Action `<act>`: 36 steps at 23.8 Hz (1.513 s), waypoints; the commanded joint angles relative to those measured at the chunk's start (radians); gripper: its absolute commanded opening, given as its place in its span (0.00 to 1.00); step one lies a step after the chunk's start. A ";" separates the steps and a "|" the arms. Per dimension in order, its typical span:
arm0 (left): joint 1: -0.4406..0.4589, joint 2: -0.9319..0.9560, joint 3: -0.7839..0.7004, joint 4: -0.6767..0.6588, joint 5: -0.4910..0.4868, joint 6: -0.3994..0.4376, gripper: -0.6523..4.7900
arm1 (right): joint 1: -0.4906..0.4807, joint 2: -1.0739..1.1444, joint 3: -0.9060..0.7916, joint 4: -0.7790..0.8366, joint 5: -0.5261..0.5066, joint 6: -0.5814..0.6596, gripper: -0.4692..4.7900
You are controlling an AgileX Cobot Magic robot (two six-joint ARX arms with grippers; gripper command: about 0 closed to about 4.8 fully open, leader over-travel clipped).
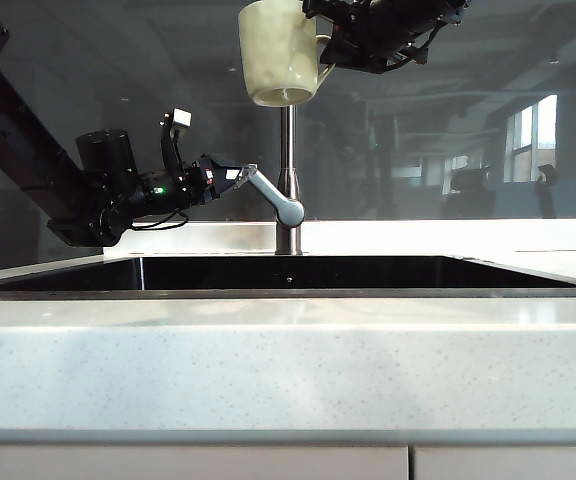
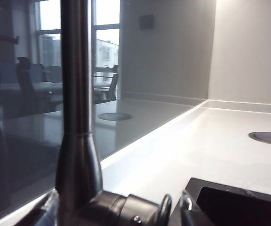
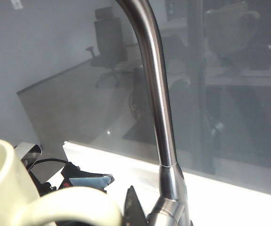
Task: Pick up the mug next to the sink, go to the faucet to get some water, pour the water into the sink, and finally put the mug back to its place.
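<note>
My right gripper [image 1: 330, 48] is at the top of the exterior view, shut on the handle of the cream mug [image 1: 278, 52]. It holds the mug high in front of the upper part of the faucet [image 1: 287, 150]. The right wrist view shows the mug handle [image 3: 69, 201] in the jaws, one dark finger [image 3: 132, 210], and the faucet pipe [image 3: 156, 103] close by. My left gripper [image 1: 238, 177] stands open at the tip of the faucet's angled lever [image 1: 272, 196]. The black sink [image 1: 288, 272] lies below. The faucet base [image 2: 79, 160] is in the left part of the left wrist view. Water is out of view.
A white speckled countertop [image 1: 288, 370] runs along the sink's front. A dark reflective glass wall [image 1: 488, 130] rises right behind the faucet. A round dark cap [image 2: 269, 137] sits in the counter beyond the sink corner [image 2: 229, 202].
</note>
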 commanded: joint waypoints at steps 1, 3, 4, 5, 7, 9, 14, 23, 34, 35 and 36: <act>0.001 -0.005 0.003 -0.026 -0.029 0.029 0.72 | 0.001 -0.017 0.013 0.080 -0.004 0.018 0.09; 0.001 -0.005 0.003 -0.035 -0.054 0.045 0.72 | 0.001 -0.017 0.013 0.080 -0.004 0.018 0.09; 0.001 -0.005 0.003 -0.037 -0.071 0.050 0.72 | 0.001 -0.017 0.013 0.080 -0.004 0.018 0.09; 0.001 -0.005 0.003 -0.039 -0.083 0.055 0.72 | 0.001 -0.017 0.013 0.080 -0.004 0.017 0.09; 0.001 -0.005 0.003 -0.042 -0.116 0.069 0.72 | 0.001 -0.017 0.013 0.080 -0.004 0.018 0.09; 0.001 -0.005 0.003 -0.045 -0.140 0.074 0.72 | 0.001 -0.017 0.013 0.080 -0.004 0.018 0.09; 0.002 -0.005 0.003 -0.061 -0.180 0.100 0.72 | 0.001 -0.017 0.013 0.080 -0.004 0.018 0.09; 0.015 -0.005 0.003 -0.096 -0.229 0.115 0.73 | 0.001 -0.017 0.013 0.080 -0.004 0.017 0.09; 0.089 -0.007 0.003 0.208 0.204 -0.337 0.75 | -0.043 -0.027 0.013 -0.024 -0.004 -0.116 0.09; 0.095 -0.007 0.003 0.216 0.225 -0.360 0.74 | -0.059 -0.032 0.013 -0.042 -0.006 -0.138 0.09; 0.100 -0.008 0.003 0.221 0.245 -0.377 0.74 | -0.061 -0.036 0.013 -0.059 -0.002 -0.171 0.09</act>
